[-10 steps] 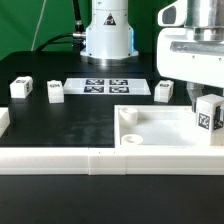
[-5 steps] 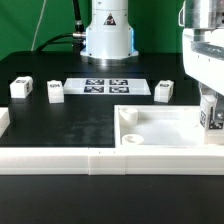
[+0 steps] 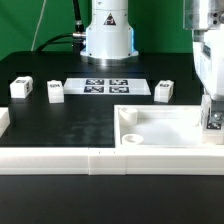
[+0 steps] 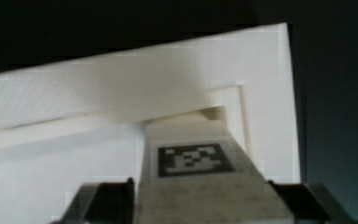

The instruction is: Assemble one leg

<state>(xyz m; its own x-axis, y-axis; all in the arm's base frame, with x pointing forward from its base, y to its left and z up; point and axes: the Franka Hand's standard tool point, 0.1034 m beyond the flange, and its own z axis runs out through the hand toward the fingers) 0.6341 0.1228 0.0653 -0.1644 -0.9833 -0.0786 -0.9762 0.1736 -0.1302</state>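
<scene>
Across the three exterior pictures, the gripper (image 3: 213, 118) turns in place at the exterior view's right edge, where only part of it shows now. It turns the leg (image 3: 213, 120) with it between its fingers, and the tagged block, plainly visible over the large white panel (image 3: 160, 128) a second ago, still sits at that panel's corner on the exterior view's right and is cut off by the picture's edge. The gripper stands about as high as before, with the leg close above the panel's surface.
</scene>
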